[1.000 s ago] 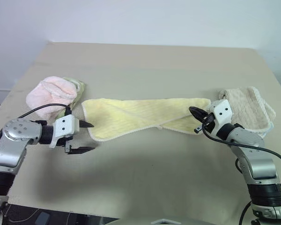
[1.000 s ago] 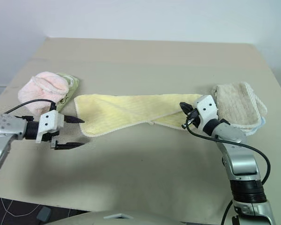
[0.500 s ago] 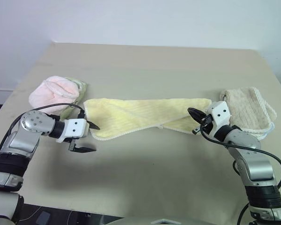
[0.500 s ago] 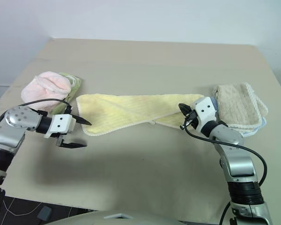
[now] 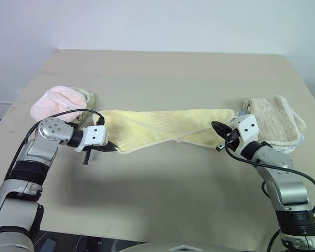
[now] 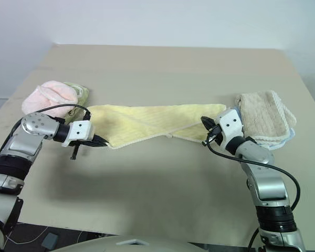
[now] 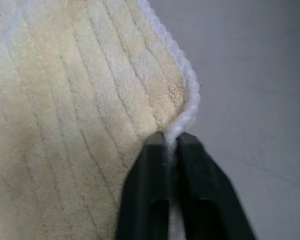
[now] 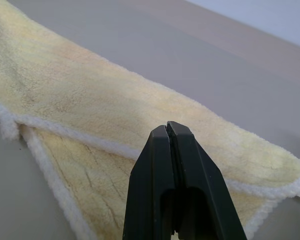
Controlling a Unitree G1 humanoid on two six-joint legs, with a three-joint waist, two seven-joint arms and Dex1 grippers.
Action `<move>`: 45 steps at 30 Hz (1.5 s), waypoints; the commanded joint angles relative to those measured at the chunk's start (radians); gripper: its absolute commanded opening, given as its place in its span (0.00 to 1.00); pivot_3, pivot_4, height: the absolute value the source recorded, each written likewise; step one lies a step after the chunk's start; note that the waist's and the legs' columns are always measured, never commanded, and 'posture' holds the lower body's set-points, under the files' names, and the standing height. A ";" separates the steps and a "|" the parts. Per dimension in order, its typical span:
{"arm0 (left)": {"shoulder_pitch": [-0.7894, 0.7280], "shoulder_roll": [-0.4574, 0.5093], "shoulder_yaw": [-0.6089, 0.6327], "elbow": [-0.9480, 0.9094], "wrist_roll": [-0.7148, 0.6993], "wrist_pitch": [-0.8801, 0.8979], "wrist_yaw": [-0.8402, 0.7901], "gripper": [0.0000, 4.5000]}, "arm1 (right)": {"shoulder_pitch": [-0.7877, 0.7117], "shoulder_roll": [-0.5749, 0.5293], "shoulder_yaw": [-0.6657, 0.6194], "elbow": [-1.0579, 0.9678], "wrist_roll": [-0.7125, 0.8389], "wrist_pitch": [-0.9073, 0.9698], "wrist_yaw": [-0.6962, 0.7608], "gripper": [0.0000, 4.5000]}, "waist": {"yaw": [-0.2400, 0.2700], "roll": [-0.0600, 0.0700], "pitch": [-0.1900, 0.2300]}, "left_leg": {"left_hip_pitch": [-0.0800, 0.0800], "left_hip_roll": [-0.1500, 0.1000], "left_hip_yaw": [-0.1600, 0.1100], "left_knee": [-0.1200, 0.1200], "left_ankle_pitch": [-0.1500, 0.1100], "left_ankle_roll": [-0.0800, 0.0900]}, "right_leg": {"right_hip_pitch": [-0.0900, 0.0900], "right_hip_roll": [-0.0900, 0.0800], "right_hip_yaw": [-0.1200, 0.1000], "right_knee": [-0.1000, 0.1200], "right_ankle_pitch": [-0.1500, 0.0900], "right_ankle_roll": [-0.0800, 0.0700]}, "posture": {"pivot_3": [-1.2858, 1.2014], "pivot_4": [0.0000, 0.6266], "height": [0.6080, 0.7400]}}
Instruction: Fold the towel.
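The towel [image 5: 163,126], pale yellow and long, lies across the middle of the table with its right end folded over itself. My left gripper [image 5: 111,148] is at the towel's near left corner. In the left wrist view the gripper [image 7: 171,137] is shut on the white corded edge of the towel [image 7: 65,100]. My right gripper [image 5: 216,127] hovers at the towel's right end, pointing left. Its fingers [image 8: 155,150] are shut with nothing between them, above the folded end of the towel [image 8: 90,100].
A pink fluffy towel [image 5: 55,102] sits bunched at the left of the table, just behind my left arm. A folded beige towel [image 5: 273,118] lies at the right, beside my right arm. The tan table [image 5: 163,73] stretches bare behind the towels and in front of them.
My left gripper moved right to the towel's near left corner and went from open to shut on its edge. The corner has shifted slightly right. The right gripper stayed put.
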 commanded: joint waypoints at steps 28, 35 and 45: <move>0.230 0.092 0.195 -0.340 -0.140 0.194 0.147 0.00 | -0.399 -0.442 0.264 0.706 -0.657 -0.875 -0.004 0.73 | -0.013 -0.002 0.002 | -0.001 0.000 0.004 -0.002 0.000 0.000 | -0.003 0.000 0.004 0.000 0.000 0.000 | 0.52 0.24 0.93; 0.217 0.077 0.179 -0.354 -0.137 0.209 0.164 0.00 | -0.483 -0.398 0.338 0.857 -0.795 -0.954 -0.163 0.73 | -0.031 -0.002 0.002 | -0.001 0.000 0.005 -0.003 0.000 0.000 | -0.004 0.001 0.007 0.000 0.000 0.000 | 0.52 0.24 0.93; 0.230 0.076 0.188 -0.386 -0.139 0.239 0.185 0.00 | -0.537 -0.374 0.385 0.932 -0.861 -1.018 -0.264 0.45 | -0.048 -0.002 0.002 | 0.000 0.000 0.007 -0.003 0.000 0.000 | -0.005 0.001 0.010 0.001 0.001 -0.001 | 0.52 0.24 0.93</move>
